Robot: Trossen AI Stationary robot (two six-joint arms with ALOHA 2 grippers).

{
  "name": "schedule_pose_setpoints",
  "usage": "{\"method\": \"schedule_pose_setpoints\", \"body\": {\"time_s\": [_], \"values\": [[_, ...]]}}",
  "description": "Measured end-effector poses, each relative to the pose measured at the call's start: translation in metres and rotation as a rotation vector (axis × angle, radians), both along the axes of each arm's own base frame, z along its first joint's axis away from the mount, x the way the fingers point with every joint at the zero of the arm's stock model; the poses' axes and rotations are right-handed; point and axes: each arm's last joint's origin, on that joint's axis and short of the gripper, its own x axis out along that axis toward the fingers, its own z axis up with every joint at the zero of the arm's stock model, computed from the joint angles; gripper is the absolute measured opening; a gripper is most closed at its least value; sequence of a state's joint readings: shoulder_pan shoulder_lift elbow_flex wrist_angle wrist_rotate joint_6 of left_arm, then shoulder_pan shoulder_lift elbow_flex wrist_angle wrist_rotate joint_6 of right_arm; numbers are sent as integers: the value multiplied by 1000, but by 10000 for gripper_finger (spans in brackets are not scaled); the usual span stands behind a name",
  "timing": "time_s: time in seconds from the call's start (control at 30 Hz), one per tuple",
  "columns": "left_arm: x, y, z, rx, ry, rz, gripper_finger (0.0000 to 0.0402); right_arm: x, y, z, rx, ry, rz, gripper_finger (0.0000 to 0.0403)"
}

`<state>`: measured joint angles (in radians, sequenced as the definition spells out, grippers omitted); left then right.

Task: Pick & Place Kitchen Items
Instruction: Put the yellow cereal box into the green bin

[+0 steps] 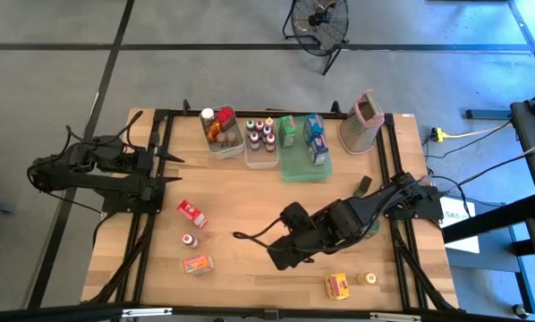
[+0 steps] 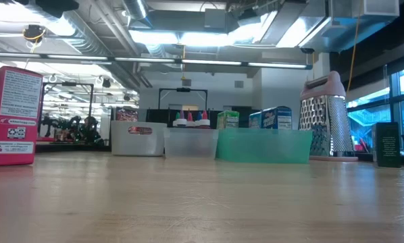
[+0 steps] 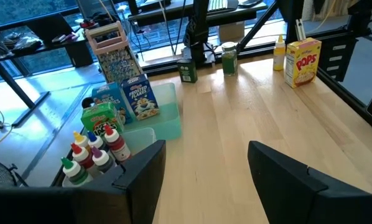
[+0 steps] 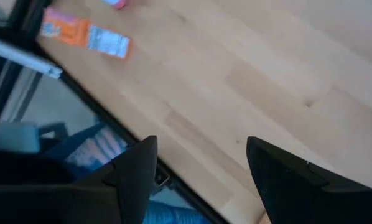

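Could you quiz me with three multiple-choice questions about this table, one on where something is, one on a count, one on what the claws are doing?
1. Where does the metal grater stand?
A. at the table's far edge, right of the green tray
B. inside the green tray
C. at the near edge, beside the yellow box

2. How many boxes stand in the green tray?
A. one
B. three
C. five

3. What are the left claw and right claw holding?
A. a bottle each
B. only the right holds a box
C. nothing, both open

Answers: 1 A, the overhead view shows it beside the tray. 2 B, a green box and two blue boxes. 3 C, each wrist view shows spread, empty fingers.
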<state>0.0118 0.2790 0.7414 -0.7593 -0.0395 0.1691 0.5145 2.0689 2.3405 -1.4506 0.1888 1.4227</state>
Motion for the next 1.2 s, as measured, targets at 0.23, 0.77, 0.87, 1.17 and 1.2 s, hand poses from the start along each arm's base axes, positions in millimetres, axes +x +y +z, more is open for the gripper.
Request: {"method": "schedule_pose_setpoints", "body": {"time_s": [0.23, 0.77, 0.87, 1.17, 1.2], "values": [[0, 0, 0, -3, 0, 1, 224, -5, -3, -2, -19, 64, -24, 250], [0, 0, 0, -9, 0, 3, 224, -5, -4, -2, -38, 52, -30, 250], [0, 0, 0, -9, 0, 3, 224, -3, -2, -1, -24, 27, -31, 250], [0, 0, 0, -9, 0, 3, 224, 8, 4, 4, 47, -91, -32, 250], [0, 0, 0, -9, 0, 3, 224, 9, 4, 4, 52, -100, -32, 250]]}}
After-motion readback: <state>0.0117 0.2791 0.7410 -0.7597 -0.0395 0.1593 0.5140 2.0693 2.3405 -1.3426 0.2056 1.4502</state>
